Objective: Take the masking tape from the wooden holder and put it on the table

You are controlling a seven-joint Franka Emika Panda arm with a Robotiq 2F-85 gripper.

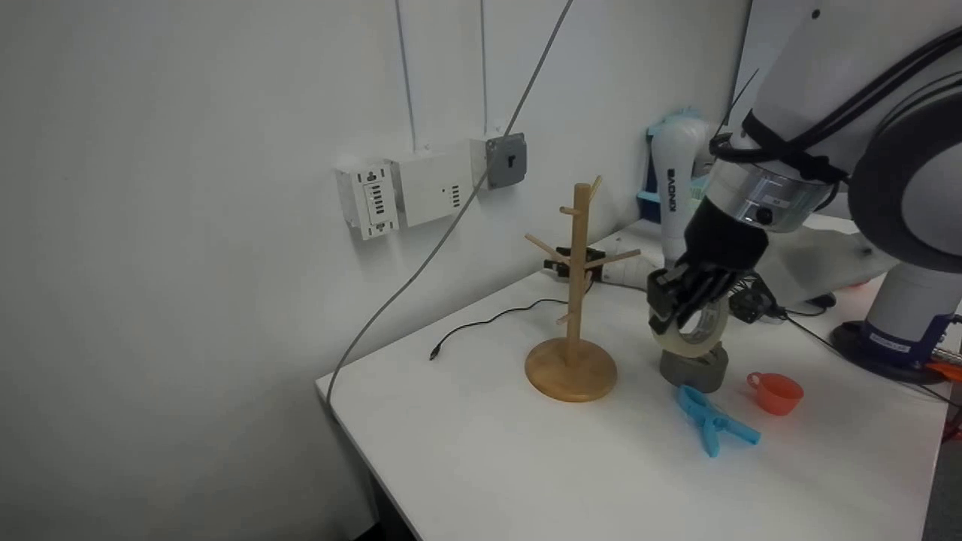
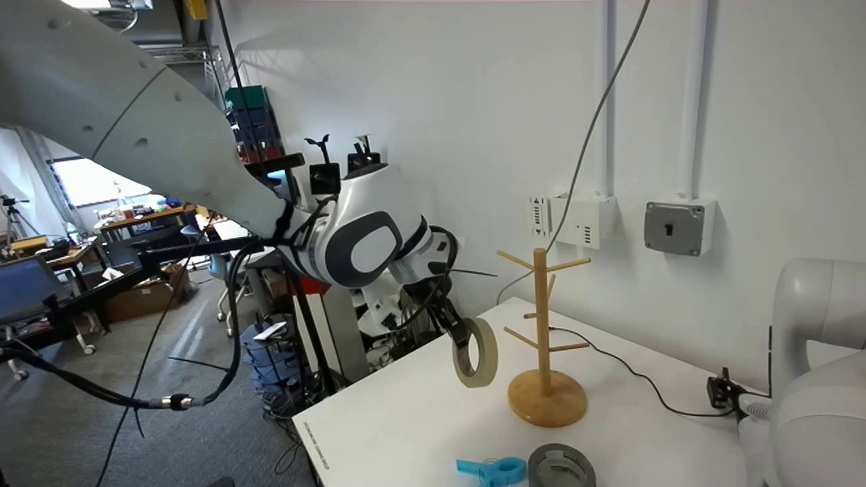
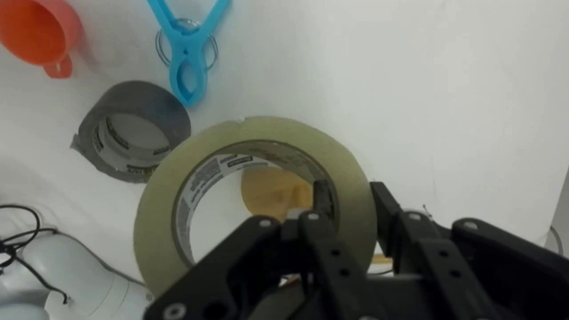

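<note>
The masking tape [image 1: 680, 348] is a pale cream ring with a wide hole, held on edge above the white table [image 1: 481, 436], off the holder. It also shows in an exterior view [image 2: 490, 355] and the wrist view [image 3: 153, 231]. My gripper [image 3: 349, 200] is shut on its rim, one finger inside the hole and one outside. The gripper also shows in both exterior views [image 1: 665, 319] [image 2: 463, 338]. The wooden holder [image 1: 577, 300] stands upright beside the tape with its pegs bare, also in an exterior view [image 2: 543, 308]. Its base [image 3: 262, 186] shows through the tape's hole.
A grey tape roll [image 1: 695, 373] lies on the table below the held tape, beside a blue clamp [image 1: 706, 419] and an orange cup [image 1: 779, 394]. A black cable [image 1: 496, 321] runs behind the holder. Another white robot arm [image 2: 818, 406] stands on the table near the wall.
</note>
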